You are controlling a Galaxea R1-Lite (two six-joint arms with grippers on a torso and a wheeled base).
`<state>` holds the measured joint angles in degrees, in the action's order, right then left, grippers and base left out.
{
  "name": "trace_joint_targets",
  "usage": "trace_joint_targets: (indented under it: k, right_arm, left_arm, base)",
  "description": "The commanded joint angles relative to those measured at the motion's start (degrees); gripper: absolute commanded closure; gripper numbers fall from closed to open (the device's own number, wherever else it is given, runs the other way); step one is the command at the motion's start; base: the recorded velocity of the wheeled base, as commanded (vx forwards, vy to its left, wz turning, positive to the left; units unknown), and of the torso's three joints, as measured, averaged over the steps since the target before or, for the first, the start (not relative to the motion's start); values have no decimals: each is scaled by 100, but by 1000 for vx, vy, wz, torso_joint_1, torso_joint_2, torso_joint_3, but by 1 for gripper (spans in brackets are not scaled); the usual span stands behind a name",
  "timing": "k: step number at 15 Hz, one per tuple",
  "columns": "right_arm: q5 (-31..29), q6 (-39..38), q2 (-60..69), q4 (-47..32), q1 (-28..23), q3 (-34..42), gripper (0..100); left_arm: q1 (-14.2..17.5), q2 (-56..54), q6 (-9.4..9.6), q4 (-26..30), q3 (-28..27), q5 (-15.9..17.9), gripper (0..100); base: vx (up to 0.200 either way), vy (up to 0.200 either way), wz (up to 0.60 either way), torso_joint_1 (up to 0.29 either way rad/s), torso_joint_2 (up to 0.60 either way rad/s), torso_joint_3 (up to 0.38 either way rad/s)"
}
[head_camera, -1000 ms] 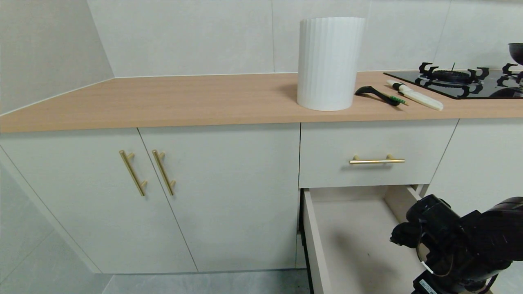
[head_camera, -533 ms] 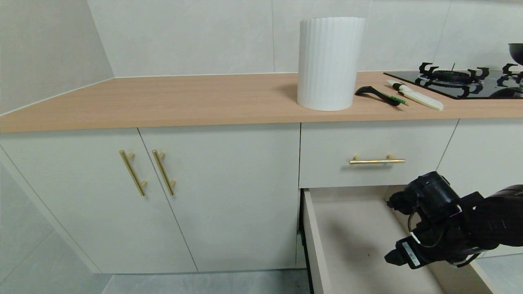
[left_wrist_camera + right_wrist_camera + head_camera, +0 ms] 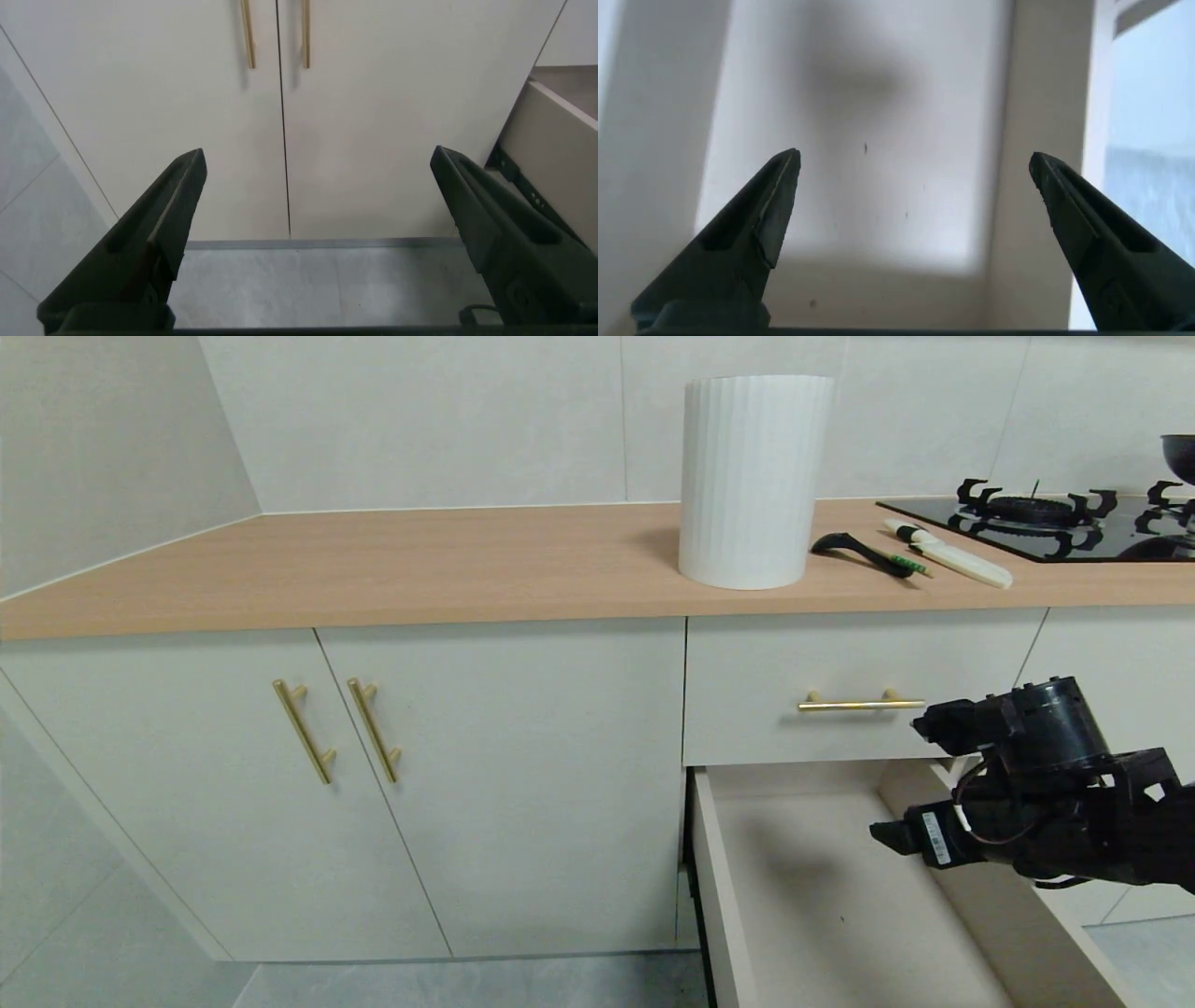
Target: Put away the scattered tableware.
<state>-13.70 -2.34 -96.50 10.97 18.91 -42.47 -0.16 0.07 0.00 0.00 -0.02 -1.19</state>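
Note:
Three utensils lie on the wooden counter (image 3: 420, 565) just right of a tall white ribbed container (image 3: 754, 481): a black-handled utensil (image 3: 861, 552), a thin stick with a green band (image 3: 906, 563) and a white knife-like piece (image 3: 950, 557). Below them the lower drawer (image 3: 714, 887) stands pulled out with nothing in it. My right arm (image 3: 1036, 784) hovers over the drawer's right side, level with the shut upper drawer's handle (image 3: 861, 705). The right gripper (image 3: 915, 233) is open, pointing down at the drawer floor (image 3: 878, 140). The left gripper (image 3: 318, 233) is open and holds nothing, low before the cabinet doors (image 3: 374, 112).
A gas hob (image 3: 1046, 523) sits at the counter's right end. Two cabinet doors with gold handles (image 3: 336, 728) are shut, left of the drawers. The open drawer's side (image 3: 551, 140) juts out near the left gripper. Grey floor (image 3: 308, 280) lies below.
The right arm has risen from low over the drawer's front to the height of the upper drawer's handle. The utensils and container have not moved.

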Motion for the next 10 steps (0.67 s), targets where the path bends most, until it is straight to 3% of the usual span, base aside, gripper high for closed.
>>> trace_joint_targets:
  k: [1, 3, 7, 10]
  right_arm:
    - [8, 14, 325, 125, -1, 37, 0]
    - [-1, 23, 404, 221, -1, 81, 0]
    - [-1, 32, 439, 239, -1, 81, 0]
    - [-1, 32, 457, 248, -1, 81, 0]
  left_arm:
    - [-2, 1, 0, 0, 2, -4, 0]
    - [7, 1, 0, 0, 2, -4, 0]
    - [-2, 1, 0, 0, 2, -4, 0]
    - [-2, 1, 0, 0, 2, -4, 0]
  base:
    - [0, 0, 0, 0, 0, 0]
    - [0, 0, 0, 0, 0, 0]
    - [0, 0, 0, 56, -240, -239]
    - [0, 0, 0, 176, -528, -294]
